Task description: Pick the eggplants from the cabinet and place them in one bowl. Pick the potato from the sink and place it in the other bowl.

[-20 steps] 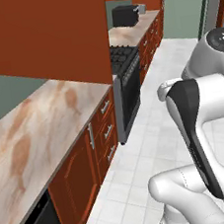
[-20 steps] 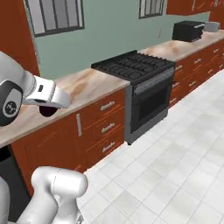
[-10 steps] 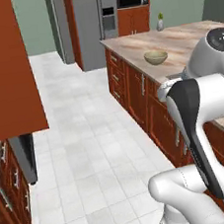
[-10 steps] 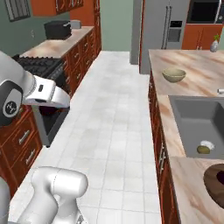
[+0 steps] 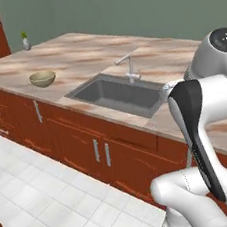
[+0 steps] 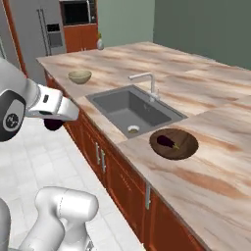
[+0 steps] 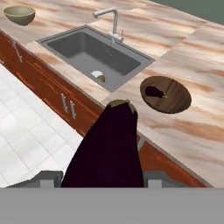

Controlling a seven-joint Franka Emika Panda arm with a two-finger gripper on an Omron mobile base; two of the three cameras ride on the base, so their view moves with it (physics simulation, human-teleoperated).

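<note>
My gripper (image 7: 103, 176) is shut on one eggplant (image 7: 109, 148), a long dark purple body that rises up the middle of the hand view. In the right base view the gripper (image 6: 53, 122) hangs over the floor, left of the counter, with the dark eggplant (image 6: 52, 123) under it. A second eggplant (image 6: 169, 142) lies in the wide dark brown bowl (image 6: 186, 149) right of the sink (image 6: 115, 103). The potato (image 7: 102, 78) sits on the sink's floor (image 7: 78, 46) beside a small white round object (image 7: 96, 74). The olive-tan bowl (image 6: 80, 76) stands left of the sink. The cabinet is below the counter.
A silver faucet (image 6: 147, 81) rises behind the basin. Red-brown cabinet fronts (image 5: 97, 152) run below the marble counter (image 6: 215, 181). A small vase (image 5: 26, 43) stands at the counter's far end. White tiled floor (image 5: 40, 200) lies in front of the counter.
The whole picture has swung round: the base has turned from the stove side to face the counter with the sink. The eggplant stays in the gripper.
</note>
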